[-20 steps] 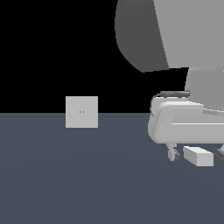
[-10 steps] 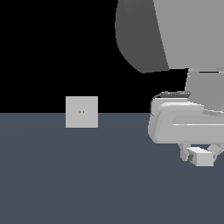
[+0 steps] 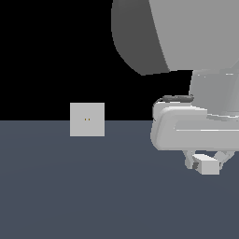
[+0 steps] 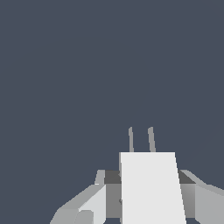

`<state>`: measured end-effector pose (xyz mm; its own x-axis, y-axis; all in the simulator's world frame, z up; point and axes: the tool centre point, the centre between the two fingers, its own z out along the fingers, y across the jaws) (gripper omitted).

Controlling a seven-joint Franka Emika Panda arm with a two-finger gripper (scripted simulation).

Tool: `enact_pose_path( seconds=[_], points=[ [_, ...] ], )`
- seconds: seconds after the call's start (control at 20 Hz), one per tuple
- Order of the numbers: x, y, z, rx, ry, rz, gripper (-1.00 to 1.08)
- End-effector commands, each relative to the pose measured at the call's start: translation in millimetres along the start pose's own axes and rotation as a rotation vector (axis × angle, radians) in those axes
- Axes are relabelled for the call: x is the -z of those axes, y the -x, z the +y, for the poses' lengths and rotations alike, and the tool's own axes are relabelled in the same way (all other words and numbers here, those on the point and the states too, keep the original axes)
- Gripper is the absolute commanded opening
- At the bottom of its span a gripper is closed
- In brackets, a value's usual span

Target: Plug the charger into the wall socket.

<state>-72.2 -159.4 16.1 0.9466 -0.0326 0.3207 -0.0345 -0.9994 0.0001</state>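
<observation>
The robot arm (image 3: 186, 51) fills the upper right of the exterior view, its pale wrist housing low over the dark blue-grey floor (image 3: 93, 196). Beneath that housing, at the lower right of the frame, the gripper (image 3: 205, 163) pinches the charger (image 3: 207, 166), a small light-grey block held between its two fingers (image 3: 188, 161), one on either side. Whether the block rests on the floor or hangs just above it cannot be told from this angle.

The wall socket (image 3: 87, 119), a flat upright light-grey square with two tiny yellowish holes at its centre, stands left of centre where the floor meets the black background, well apart from the charger and the arm.

In the wrist view the charger (image 4: 151, 188) appears as a bright block at the bottom centre of the frame, with two thin grey prongs (image 4: 141, 140) jutting from its far end over bare floor (image 4: 87, 65). Grey gripper parts flank the block on both sides, close against it.
</observation>
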Motion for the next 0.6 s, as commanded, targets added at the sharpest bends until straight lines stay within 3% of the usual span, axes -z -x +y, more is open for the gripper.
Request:
enact_pose_path(
  seconds=[0.0, 0.55],
  points=[
    [2, -3, -10, 0.002, -0.001, 0.001, -1.0],
    [20, -22, -78, 0.008, -0.005, 0.003, -1.0]
  ],
)
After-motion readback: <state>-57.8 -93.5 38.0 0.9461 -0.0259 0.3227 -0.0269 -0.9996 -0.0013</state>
